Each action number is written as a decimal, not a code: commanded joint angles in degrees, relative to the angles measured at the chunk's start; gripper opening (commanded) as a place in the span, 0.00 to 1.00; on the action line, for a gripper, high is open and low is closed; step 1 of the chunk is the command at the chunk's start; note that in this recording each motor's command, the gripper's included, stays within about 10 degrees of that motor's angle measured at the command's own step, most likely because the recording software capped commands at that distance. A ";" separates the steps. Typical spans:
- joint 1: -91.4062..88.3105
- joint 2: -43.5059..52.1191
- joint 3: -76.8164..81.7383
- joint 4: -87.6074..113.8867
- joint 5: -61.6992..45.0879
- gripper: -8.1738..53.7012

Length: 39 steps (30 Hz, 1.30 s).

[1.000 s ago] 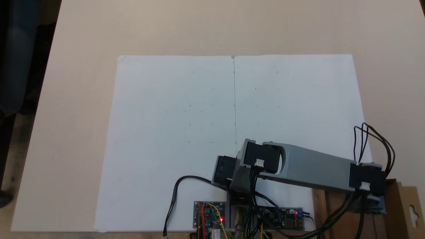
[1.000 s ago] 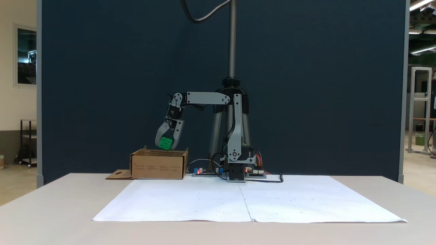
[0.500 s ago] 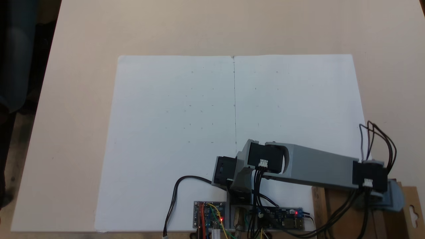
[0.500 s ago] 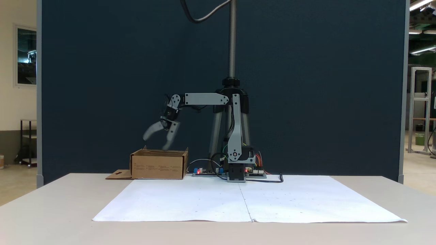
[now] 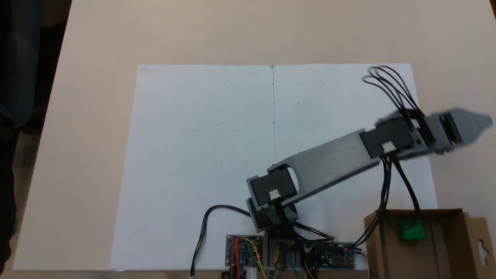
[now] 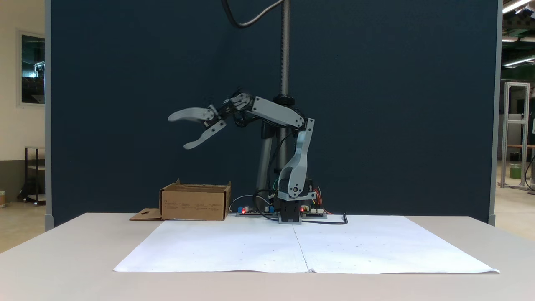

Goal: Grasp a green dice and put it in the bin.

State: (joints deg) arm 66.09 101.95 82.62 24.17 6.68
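Green dice (image 5: pixel 412 229) at rest inside the bin (image 6: pixel 194 202); gripper (image 6: pixel 178 132) raised and spread, holding nothing.

The dice, a small bright green cube, lies on the floor of the bin near the wall that faces the white paper sheet (image 5: pixel 240 155), as the fixed view from above shows. The bin is a low brown corrugated cardboard box whose flat side flap (image 5: pixel 480 244) bears a hang-hole cutout. In the side-on fixed view the two curved grey plastic jaws stand well apart, high above the box. Black cables (image 5: pixel 387 83) loop from the wrist of the smooth grey arm (image 5: pixel 333 162).
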 commanded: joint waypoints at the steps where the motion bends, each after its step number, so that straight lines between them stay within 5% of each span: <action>1: -5.27 3.34 -2.64 -4.04 2.81 0.80; 18: -61.00 16.52 9.49 -5.27 2.72 0.82; 31: -65.83 32.17 47.55 -29.86 1.58 0.82; 39: -65.83 33.84 65.39 -43.05 -0.97 0.82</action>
State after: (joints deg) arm 0.00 129.20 148.18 -11.25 6.68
